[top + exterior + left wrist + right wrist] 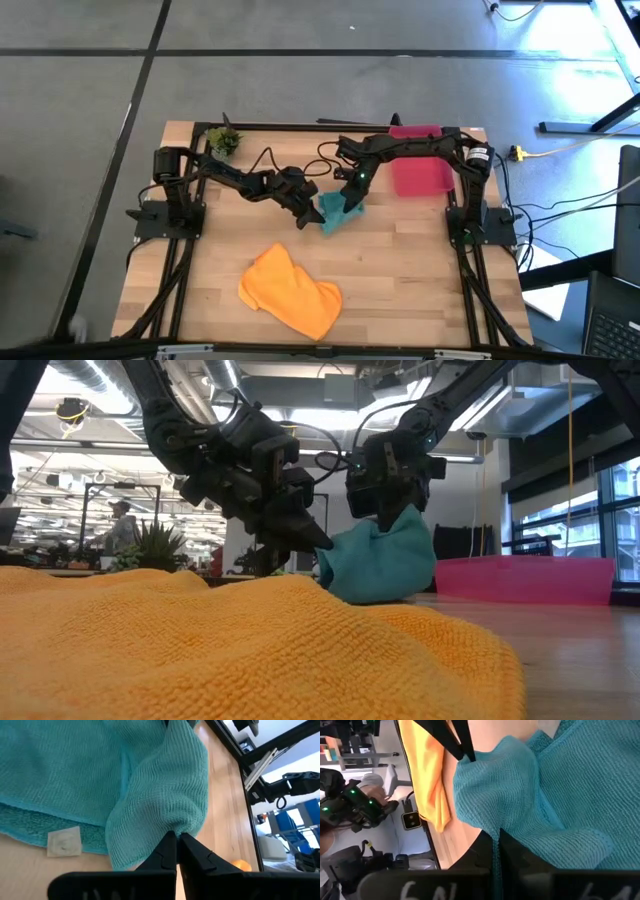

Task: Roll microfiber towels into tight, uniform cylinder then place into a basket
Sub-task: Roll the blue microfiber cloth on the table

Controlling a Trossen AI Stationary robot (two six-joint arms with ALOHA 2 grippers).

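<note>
While my left gripper is pinched shut on a fold at the edge of the teal towel, my right gripper is clamped just as tight on another bit of the same cloth, so I hold it between both hands near the middle of the table. In the low view the towel hangs as a bunched lump, its bottom resting on the wood, not yet any kind of cylinder. The orange towel lies crumpled nearer the front edge, well apart from my hands and untouched. The pink basket sits toward the back on my right side, near the right arm's base, with nothing visible inside it. A small plant stands at the back left corner. I judge I am at the start of the teal towel's step: it needs spreading flat first, so my next move calls for pulling my two grips apart and laying the cloth down smooth before any rolling.
</note>
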